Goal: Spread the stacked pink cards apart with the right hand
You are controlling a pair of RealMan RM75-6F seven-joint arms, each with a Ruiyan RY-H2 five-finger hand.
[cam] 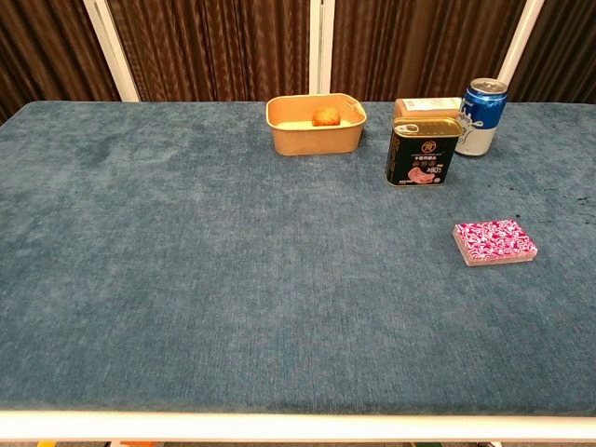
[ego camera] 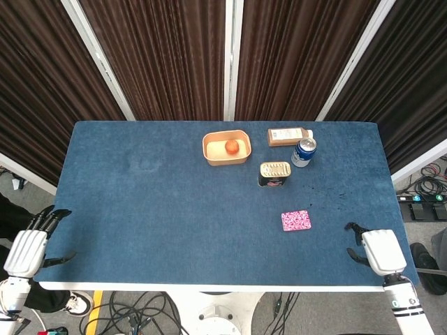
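while the pink cards are lying in one neat stack on the table, right of centre and near of the dark tin, the right hand is sitting well right of them, fingers curled under, holding nothing; the left hand is resting spread at the near-left corner.

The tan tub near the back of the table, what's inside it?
One small round orange-red fruit sits inside the tan tub, on its pale floor. In the chest view the tub's front wall hides the fruit's lower part and the floor beneath it.
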